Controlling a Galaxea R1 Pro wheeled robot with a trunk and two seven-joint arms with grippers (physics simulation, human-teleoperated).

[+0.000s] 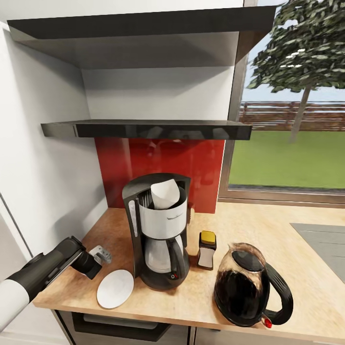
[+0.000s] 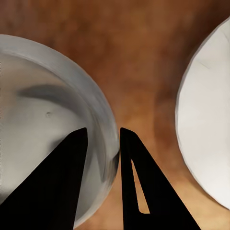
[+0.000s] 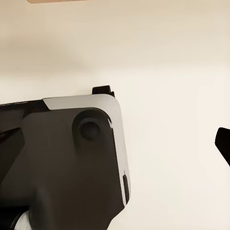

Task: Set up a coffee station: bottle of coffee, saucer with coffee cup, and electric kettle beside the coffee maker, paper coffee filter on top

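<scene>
The kitchen countertop [image 1: 268,230] holds one saucer [image 1: 115,288]; left hand [image 2: 103,143] clenched on one coffee cup [image 2: 43,129].

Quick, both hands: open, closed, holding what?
Left hand: closed on the small white bowl-shaped cup's rim.
Right hand: cannot be told.

One coffee maker [image 1: 160,235], one paper filter [image 1: 165,193] on it, one coffee bottle [image 1: 207,250], one kettle [image 1: 249,285], one saucer [image 1: 115,288] and one cup [image 2: 48,129] sit on one countertop [image 1: 268,230]; two dark shelves [image 1: 148,128] hang above, and one arm [image 1: 43,273] reaches in
</scene>
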